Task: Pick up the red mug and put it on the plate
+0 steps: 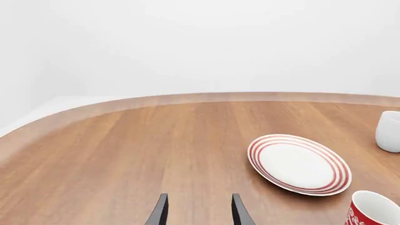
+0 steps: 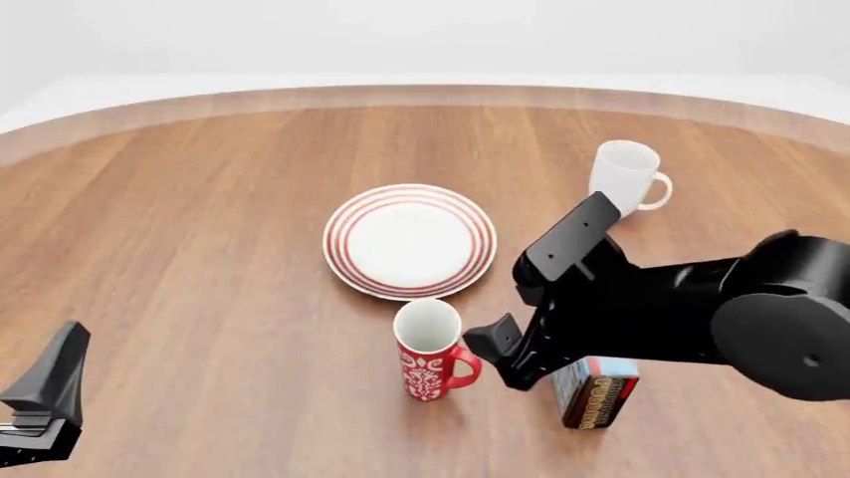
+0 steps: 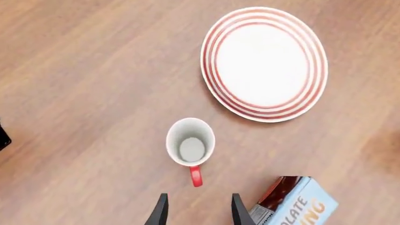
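Note:
The red mug (image 2: 432,351) stands upright near the table's front, its handle (image 3: 196,176) turned towards my right gripper. Just behind it lies the plate (image 2: 409,241), with nothing on it. My right gripper (image 3: 198,213) points down from above, just to the right of the mug on its handle side; it is open and holds nothing. In the front view it (image 2: 509,360) sits a little apart from the mug. My left gripper (image 1: 198,213) is open and empty, low at the front left (image 2: 47,398), far from the mug (image 1: 374,209) and the plate (image 1: 299,164).
A plain white mug (image 2: 627,177) stands upright behind and to the right of the plate. A blue and brown box (image 2: 594,390) lies under my right arm, right of the red mug. The table's rounded far edge (image 2: 425,95) runs across the back.

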